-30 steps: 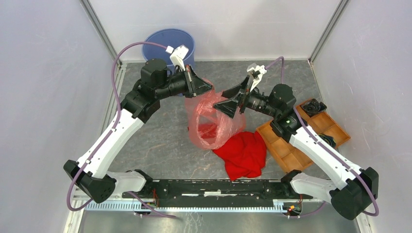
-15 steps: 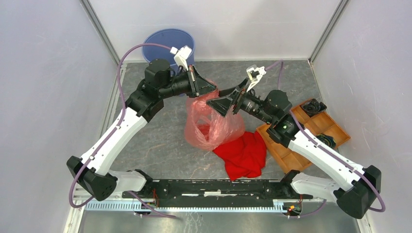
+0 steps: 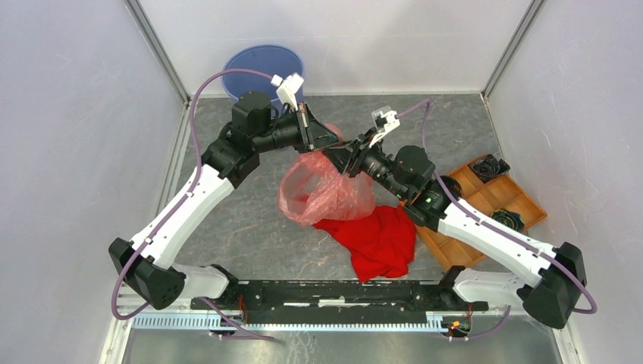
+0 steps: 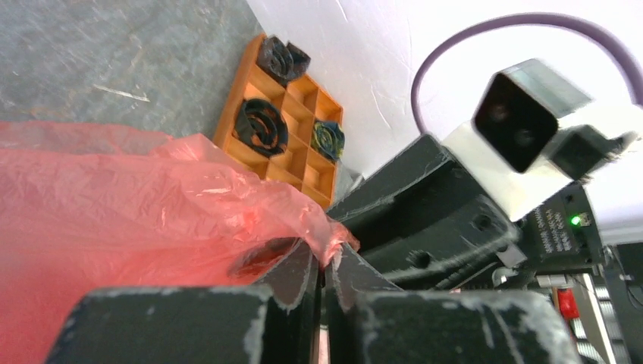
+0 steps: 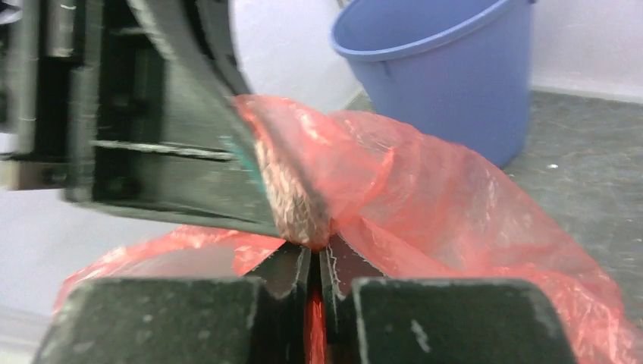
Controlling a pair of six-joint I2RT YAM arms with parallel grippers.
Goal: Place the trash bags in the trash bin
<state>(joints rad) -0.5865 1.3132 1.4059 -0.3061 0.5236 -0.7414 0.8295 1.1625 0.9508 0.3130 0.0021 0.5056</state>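
Observation:
The trash bag (image 3: 322, 189), thin glossy red-orange film, hangs in the middle of the table between both arms, its mouth facing left. My left gripper (image 3: 327, 140) pinches its top edge; in the left wrist view the film (image 4: 114, 205) runs in between the nearly closed tips of that gripper (image 4: 326, 258). My right gripper (image 3: 339, 157) meets it from the right, shut on the same edge of the bag (image 5: 455, 197), with red film showing between that gripper's (image 5: 315, 250) fingers. The trash bin (image 3: 261, 68), a round blue bucket, stands at the back left, seen behind the bag in the right wrist view (image 5: 447, 68).
A red cloth (image 3: 375, 239) lies just in front of the bag. An orange-brown compartment tray (image 3: 436, 227) holding dark coiled items sits at the right, under the right arm; its rim (image 4: 227, 125) shows in the left wrist view. Enclosure walls stand close on all sides.
My right gripper moved left up to the left gripper and went from wide open to shut on the bag's top edge. The bag shifted left and bunched up.

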